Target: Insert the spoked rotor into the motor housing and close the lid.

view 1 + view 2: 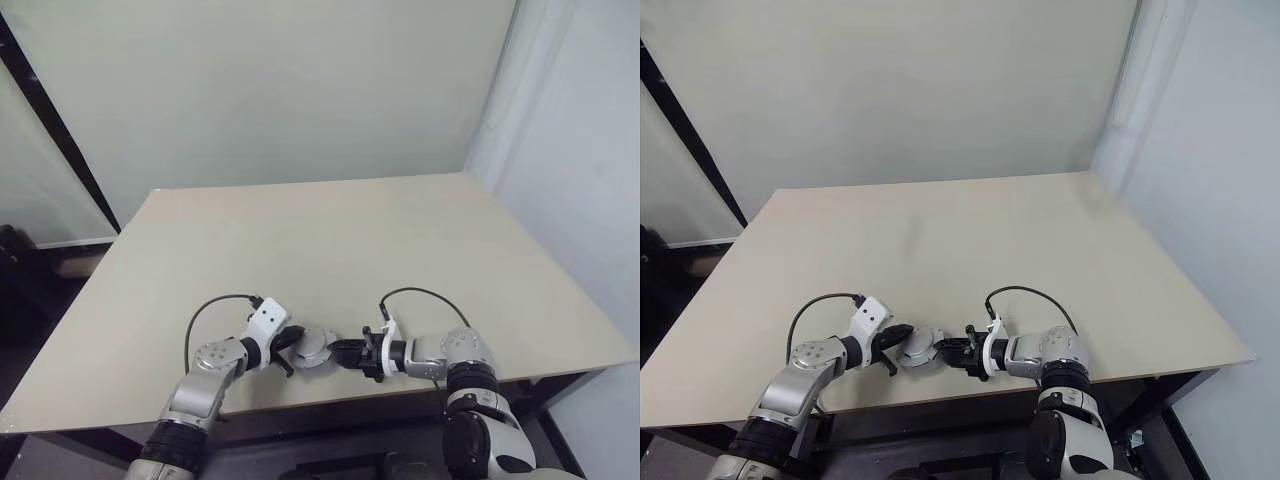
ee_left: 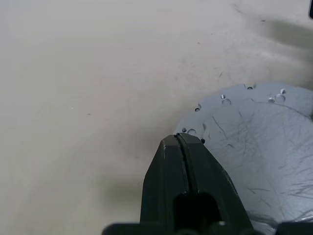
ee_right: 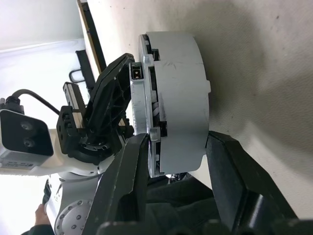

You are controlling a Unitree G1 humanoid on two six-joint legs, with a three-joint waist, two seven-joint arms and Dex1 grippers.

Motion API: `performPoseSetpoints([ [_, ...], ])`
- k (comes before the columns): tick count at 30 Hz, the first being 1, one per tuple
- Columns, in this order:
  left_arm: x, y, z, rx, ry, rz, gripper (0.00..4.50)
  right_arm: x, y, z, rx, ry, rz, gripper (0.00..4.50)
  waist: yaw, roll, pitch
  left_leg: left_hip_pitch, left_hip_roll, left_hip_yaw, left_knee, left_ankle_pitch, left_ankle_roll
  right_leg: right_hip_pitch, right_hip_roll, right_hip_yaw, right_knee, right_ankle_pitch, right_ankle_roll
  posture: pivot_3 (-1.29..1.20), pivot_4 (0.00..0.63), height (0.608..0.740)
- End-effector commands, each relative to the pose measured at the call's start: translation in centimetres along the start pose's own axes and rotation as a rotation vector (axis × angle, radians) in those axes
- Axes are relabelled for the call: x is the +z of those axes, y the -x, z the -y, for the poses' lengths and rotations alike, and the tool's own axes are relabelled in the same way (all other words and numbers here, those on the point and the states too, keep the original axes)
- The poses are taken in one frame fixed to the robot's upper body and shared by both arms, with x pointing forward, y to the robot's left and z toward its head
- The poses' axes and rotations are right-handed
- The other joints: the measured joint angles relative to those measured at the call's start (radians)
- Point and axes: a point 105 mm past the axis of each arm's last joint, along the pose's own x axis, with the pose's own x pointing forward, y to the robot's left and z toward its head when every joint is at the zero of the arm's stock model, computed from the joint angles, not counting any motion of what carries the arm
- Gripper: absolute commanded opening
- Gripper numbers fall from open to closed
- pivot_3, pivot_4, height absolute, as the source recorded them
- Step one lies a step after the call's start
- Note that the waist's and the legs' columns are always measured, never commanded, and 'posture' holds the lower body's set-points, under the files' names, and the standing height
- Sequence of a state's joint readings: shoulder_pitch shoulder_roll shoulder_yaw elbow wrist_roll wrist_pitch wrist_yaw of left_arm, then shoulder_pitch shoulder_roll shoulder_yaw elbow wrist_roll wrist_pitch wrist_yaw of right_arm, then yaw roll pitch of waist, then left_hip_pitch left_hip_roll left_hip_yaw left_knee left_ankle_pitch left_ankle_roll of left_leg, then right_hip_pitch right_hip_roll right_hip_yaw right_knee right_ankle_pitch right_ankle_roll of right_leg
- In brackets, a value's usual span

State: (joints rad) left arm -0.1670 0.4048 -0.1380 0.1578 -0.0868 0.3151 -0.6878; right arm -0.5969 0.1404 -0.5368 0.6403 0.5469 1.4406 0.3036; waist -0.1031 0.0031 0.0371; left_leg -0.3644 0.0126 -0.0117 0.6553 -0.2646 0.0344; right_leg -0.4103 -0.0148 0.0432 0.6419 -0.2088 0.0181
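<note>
The motor housing (image 3: 181,98), a thick light-grey round cup, is level, lid side up, near the table's front edge (image 1: 312,349). The lid (image 3: 138,110), a thin grey disc, sits against the housing's open side. Its scratched smooth face (image 2: 264,161) is turned upward. My left gripper (image 2: 180,139) is shut, its tip resting on that face near the rim (image 3: 115,93). My right gripper (image 3: 176,142) reaches in from the other side (image 1: 340,353). One finger (image 3: 132,166) lies on the lid's rim and the other on the housing's back. The spoked rotor is hidden.
The beige table (image 1: 330,250) stretches away behind the grippers toward a pale wall. Its front edge runs just below both wrists. A dark frame strip (image 1: 50,130) runs down at the left beyond the table.
</note>
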Motion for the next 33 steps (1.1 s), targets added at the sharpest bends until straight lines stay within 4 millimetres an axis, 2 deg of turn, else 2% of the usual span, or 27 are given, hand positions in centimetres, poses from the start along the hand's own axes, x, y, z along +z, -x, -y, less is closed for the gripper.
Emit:
performPoseSetpoints([
  [1,1.2,-0.6,1.2,-0.054,-0.024,0.043,0.0,-0.5,-0.9,-0.6,0.004,0.016,-0.015,1.52,0.0,0.0,0.0,0.0,0.0,0.0,0.0,0.0,0.0,0.0,0.0,0.0,0.0,0.0,0.0,0.0,0.0,0.74],
  [13,2.0,0.6,-0.6,-0.012,-0.025,0.066,0.0,-0.1,-0.7,-0.6,-0.004,0.047,0.017,1.52,-0.001,0.0,0.0,0.0,0.0,0.0,0.0,0.0,0.0,-0.001,0.0,0.0,0.0,0.0,0.0,0.0,0.0,0.74],
  [25,1.1,0.3,0.9,-0.037,0.012,0.06,0.0,-0.1,-0.8,-1.1,0.007,0.051,0.0,1.51,-0.004,0.0,0.0,0.0,0.0,0.0,-0.003,0.0,0.0,-0.001,0.0,0.0,0.0,0.0,0.0,0.0,0.0,0.74],
  [27,1.1,0.3,1.0,-0.038,0.016,0.061,0.0,0.2,-0.6,-0.8,-0.035,0.121,0.011,1.51,-0.004,0.0,0.0,0.0,0.0,0.0,-0.003,0.0,0.0,-0.001,0.0,0.0,0.0,0.0,0.0,0.0,0.0,0.74],
  [29,1.1,0.3,1.1,-0.038,0.019,0.062,0.0,0.9,-0.1,-0.9,-0.089,0.265,0.043,1.51,-0.004,0.0,0.0,0.0,0.0,0.0,-0.003,0.0,0.0,-0.001,0.0,0.0,0.0,0.0,0.0,0.0,0.0,0.74],
  [33,1.1,0.4,1.1,-0.035,0.022,0.066,0.0,3.0,1.2,-2.4,-0.115,0.554,0.148,1.51,0.002,0.001,0.0,0.0,-0.001,0.0,-0.003,0.0,0.0,-0.001,-0.001,0.0,-0.001,0.0,0.0,0.0,0.0,0.74],
])
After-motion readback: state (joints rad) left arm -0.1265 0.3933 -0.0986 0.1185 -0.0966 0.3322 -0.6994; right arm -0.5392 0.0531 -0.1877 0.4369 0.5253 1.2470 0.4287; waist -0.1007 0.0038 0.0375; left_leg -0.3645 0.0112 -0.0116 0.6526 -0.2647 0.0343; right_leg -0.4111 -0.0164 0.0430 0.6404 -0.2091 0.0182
